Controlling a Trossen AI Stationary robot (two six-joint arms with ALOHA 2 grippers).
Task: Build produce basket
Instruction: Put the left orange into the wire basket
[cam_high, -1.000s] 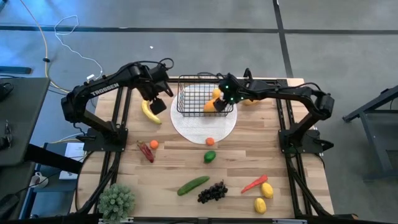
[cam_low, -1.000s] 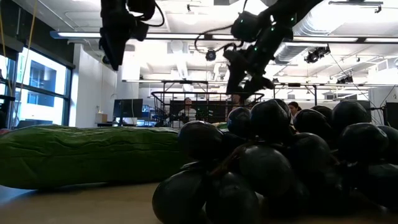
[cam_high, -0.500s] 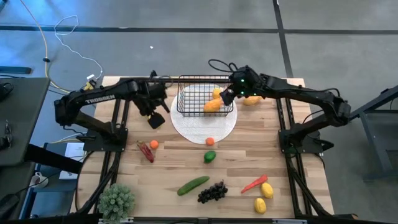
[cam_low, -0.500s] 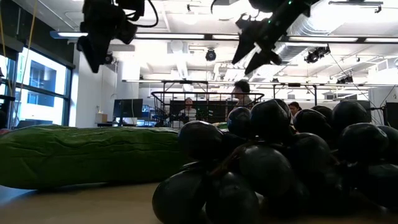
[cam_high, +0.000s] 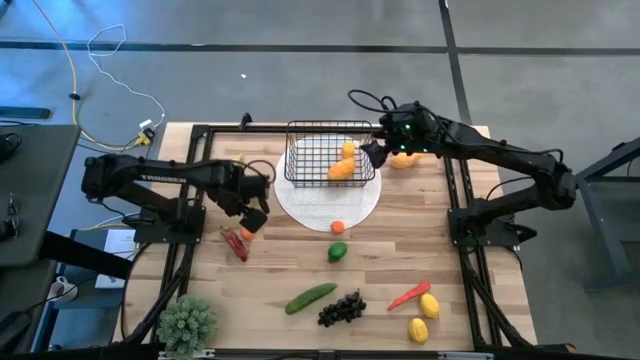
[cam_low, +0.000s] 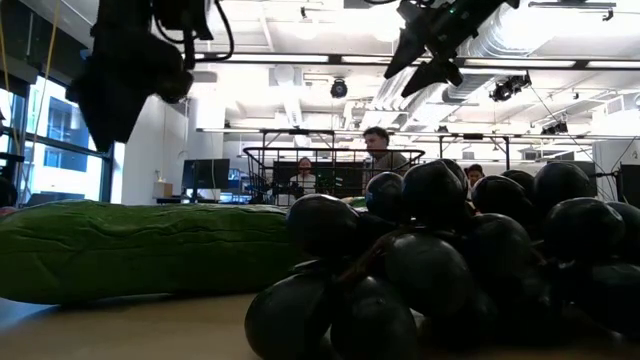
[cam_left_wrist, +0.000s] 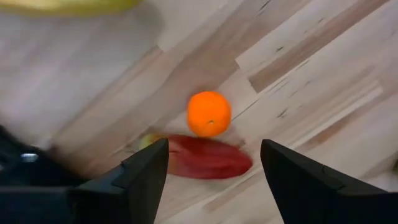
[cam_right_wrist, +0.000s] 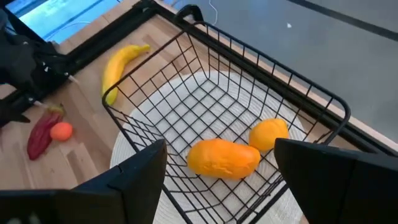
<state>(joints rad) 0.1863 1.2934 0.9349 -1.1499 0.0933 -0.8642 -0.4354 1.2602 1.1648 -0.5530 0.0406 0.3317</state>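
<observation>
The basket (cam_high: 330, 160) sits on the white plate (cam_high: 330, 205) with two mangoes (cam_right_wrist: 224, 157) inside. Left gripper (cam_left_wrist: 211, 165) (fingers spread, empty) hovers over a small orange (cam_left_wrist: 209, 114) touching a red chili (cam_left_wrist: 208, 157). Right gripper (cam_right_wrist: 217, 180), fingers apart, hangs above the basket's right edge.

a white round plate (cam_high: 330, 205) lies on the wooden table (cam_high: 380, 270). a green bushy potted plant (cam_high: 187, 322) stands at one table corner. people (cam_low: 376, 150) stand in the room behind.
</observation>
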